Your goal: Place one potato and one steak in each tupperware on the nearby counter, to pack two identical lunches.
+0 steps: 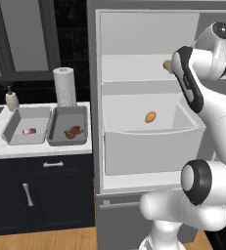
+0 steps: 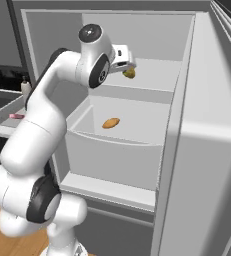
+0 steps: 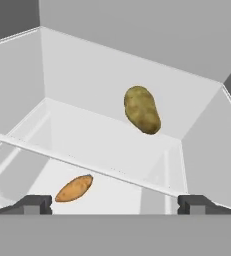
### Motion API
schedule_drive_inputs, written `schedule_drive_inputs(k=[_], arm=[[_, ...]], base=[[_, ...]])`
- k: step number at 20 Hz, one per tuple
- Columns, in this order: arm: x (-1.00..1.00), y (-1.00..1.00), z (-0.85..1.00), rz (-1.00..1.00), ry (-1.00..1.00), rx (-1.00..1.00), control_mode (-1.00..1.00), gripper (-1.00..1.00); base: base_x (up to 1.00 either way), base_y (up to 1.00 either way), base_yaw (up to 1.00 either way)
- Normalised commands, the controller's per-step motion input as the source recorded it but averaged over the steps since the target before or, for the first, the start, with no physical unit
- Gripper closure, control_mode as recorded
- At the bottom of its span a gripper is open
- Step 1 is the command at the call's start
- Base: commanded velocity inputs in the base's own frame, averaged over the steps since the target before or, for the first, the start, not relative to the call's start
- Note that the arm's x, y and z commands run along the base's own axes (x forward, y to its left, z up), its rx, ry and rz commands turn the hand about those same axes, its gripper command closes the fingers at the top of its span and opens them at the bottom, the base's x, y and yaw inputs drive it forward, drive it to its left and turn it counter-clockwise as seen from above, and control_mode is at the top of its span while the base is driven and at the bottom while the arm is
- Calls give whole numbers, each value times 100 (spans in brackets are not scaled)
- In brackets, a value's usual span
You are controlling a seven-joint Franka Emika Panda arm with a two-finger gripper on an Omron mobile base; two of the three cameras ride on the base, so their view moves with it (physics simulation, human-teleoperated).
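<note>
The gripper [image 3: 115,204], jaws fully open and empty, faces the potato [image 3: 142,109] on the fridge shelf [image 3: 112,145]; below the shelf, a second potato [image 3: 74,188].

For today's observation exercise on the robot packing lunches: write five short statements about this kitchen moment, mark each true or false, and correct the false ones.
1. The fridge stands open. True.
2. A brownish potato lies on the upper shelf, ahead of the gripper. True.
3. The jaws are closed on the potato. False: they stand wide open, holding nothing.
4. Each of the two tupperware containers on the counter already holds a potato. False: each holds one piece of meat, a pink one and a darker brown one.
5. The orange sweet potato lies in the fridge drawer below the shelf. True.
</note>
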Motion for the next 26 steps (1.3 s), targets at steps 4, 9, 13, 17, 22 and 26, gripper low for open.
schedule_drive_inputs(k=[4, 9, 13, 17, 22, 26], arm=[[41, -11, -7, 0, 0, 0, -100, -100], [39, -7, -8, 0, 0, 0, -100, -100], [42, -6, -9, 0, 0, 0, -100, -100], [48, -7, -11, 0, 0, 0, -100, -100], [46, -8, -11, 0, 0, 0, -100, -100], [47, -9, -10, 0, 0, 0, -100, -100]], base=[[0, 0, 0], [0, 0, 0], [0, 0, 0], [0, 0, 0], [0, 0, 0], [0, 0, 0]])
